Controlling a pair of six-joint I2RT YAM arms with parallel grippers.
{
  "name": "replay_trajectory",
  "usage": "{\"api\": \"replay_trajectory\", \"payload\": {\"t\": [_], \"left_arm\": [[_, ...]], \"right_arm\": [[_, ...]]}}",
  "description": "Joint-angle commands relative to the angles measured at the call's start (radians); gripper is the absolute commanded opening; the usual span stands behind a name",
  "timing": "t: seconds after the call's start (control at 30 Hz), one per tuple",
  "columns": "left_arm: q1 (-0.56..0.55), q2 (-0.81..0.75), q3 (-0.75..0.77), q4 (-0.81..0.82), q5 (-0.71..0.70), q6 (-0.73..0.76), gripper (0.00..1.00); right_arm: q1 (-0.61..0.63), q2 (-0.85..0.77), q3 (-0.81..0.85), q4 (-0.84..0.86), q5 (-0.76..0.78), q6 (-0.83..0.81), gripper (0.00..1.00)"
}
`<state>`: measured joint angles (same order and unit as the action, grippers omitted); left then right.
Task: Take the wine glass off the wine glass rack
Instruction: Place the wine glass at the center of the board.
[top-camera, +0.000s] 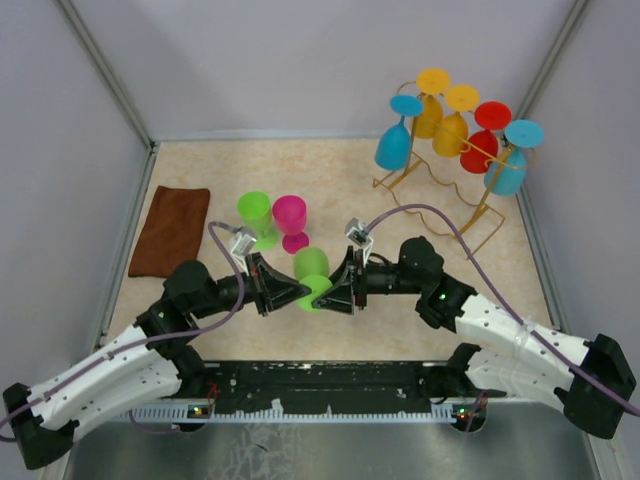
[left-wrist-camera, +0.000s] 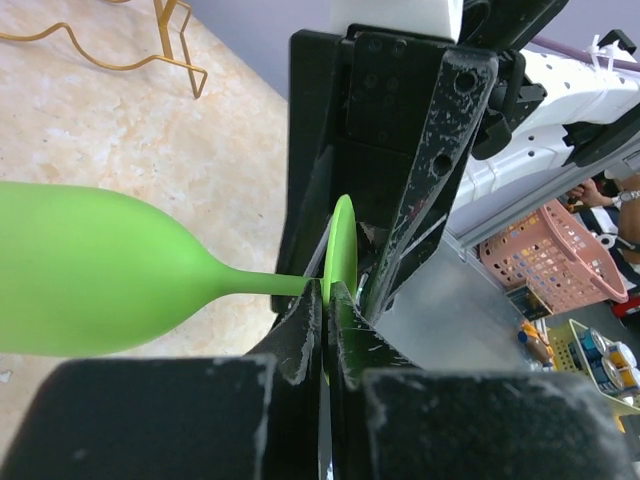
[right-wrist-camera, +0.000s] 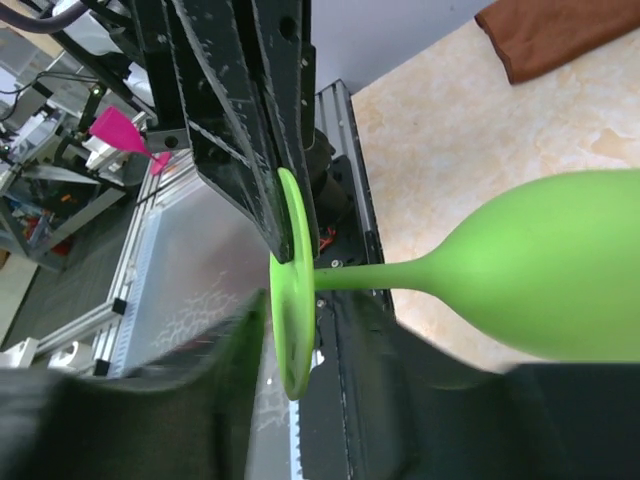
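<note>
Left fingers (left-wrist-camera: 298, 345) clamped on green wine glass (left-wrist-camera: 90, 265) foot, right fingers (right-wrist-camera: 210, 395) apart, stem slanted, bowl down and toward far wall (top-camera: 330, 60)

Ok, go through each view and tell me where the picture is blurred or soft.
Top external: evenly lit and sharp, no glare on the wine glass rack. Left wrist: the green wine glass is fairly sharp, but the left gripper goes out of focus toward the bottom edge. Right wrist: the right gripper is smeared, most at lower left, while the glass is sharp.
</note>
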<state>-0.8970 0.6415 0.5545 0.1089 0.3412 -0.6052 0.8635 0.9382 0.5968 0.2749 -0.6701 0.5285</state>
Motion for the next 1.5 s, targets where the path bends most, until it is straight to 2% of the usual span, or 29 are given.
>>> {"api": "replay_trajectory", "payload": {"t": [0.0, 0.03, 0.1, 0.17, 0.23, 0.37, 0.57, 0.7, 0.83, 1.03, 1.3, 1.47], "left_arm": [[-0.007, -0.016, -0.014, 0.003, 0.002, 0.003, 0.0], [-0.007, -0.019, -0.014, 0.002, 0.0, 0.002, 0.0], [-0.007, -0.028, -0.014, -0.002, -0.005, 0.001, 0.05], [-0.007, -0.037, -0.015, -0.009, -0.01, 0.0, 0.14], [-0.007, -0.049, -0.009, -0.026, -0.02, 0.002, 0.31], [-0.007, -0.07, 0.032, -0.11, -0.08, 0.02, 0.58], [-0.007, -0.123, 0.075, -0.237, -0.191, 0.021, 0.76], [-0.007, -0.144, 0.064, -0.242, -0.235, 0.009, 0.81], [-0.007, -0.123, 0.061, -0.243, -0.269, 0.003, 0.82], [-0.008, -0.044, 0.079, -0.239, -0.284, -0.005, 0.87], [-0.008, 0.032, 0.079, -0.226, -0.341, -0.033, 0.99], [-0.007, 0.034, 0.054, -0.202, -0.34, -0.028, 0.99]], "right_arm": [[0.006, -0.012, 0.008, 0.099, -0.002, 0.032, 0.32], [0.004, -0.01, 0.009, 0.102, -0.011, 0.032, 0.24], [0.005, -0.007, 0.011, 0.104, -0.039, 0.032, 0.01], [0.005, -0.007, 0.008, 0.101, -0.068, 0.016, 0.0], [0.008, -0.014, 0.001, 0.093, -0.08, -0.018, 0.0], [0.061, -0.062, -0.037, 0.04, -0.024, -0.2, 0.0], [0.106, -0.152, -0.179, -0.032, 0.084, -0.574, 0.0], [0.108, -0.191, -0.235, -0.097, 0.032, -0.803, 0.0], [0.109, -0.239, -0.298, -0.083, -0.035, -0.948, 0.0], [0.108, -0.273, -0.334, -0.063, -0.151, -1.005, 0.0], [0.108, -0.248, -0.33, -0.071, -0.283, -1.025, 0.0], [0.108, -0.238, -0.325, -0.074, -0.315, -1.04, 0.0]]}}
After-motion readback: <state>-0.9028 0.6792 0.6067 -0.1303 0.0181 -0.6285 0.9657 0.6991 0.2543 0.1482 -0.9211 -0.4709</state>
